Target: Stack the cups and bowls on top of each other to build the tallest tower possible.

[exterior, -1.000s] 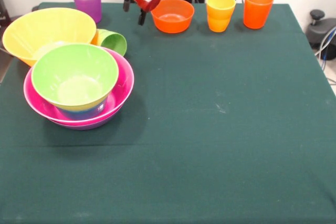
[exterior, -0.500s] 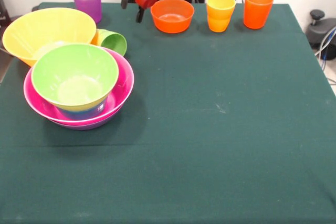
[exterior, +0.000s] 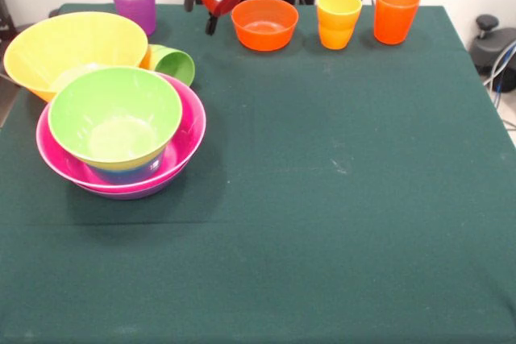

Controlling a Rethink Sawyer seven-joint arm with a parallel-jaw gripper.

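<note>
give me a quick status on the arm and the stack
End effector open, empty, high at the table's far edge beside the orange bowl. Tower low: light green bowl on top, in the pink one. Nothing in the way.

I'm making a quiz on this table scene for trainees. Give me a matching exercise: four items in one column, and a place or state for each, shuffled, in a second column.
Items:
1. light green cup
2. light green bowl
3. purple cup
4. orange bowl

Places or states:
A. upright at the far left corner of the table
B. lying on its side beside the yellow bowl
C. standing alone just right of the gripper
D. topmost in the pile, inside the pink bowl

Pairs: 1-B, 2-D, 3-A, 4-C
</note>
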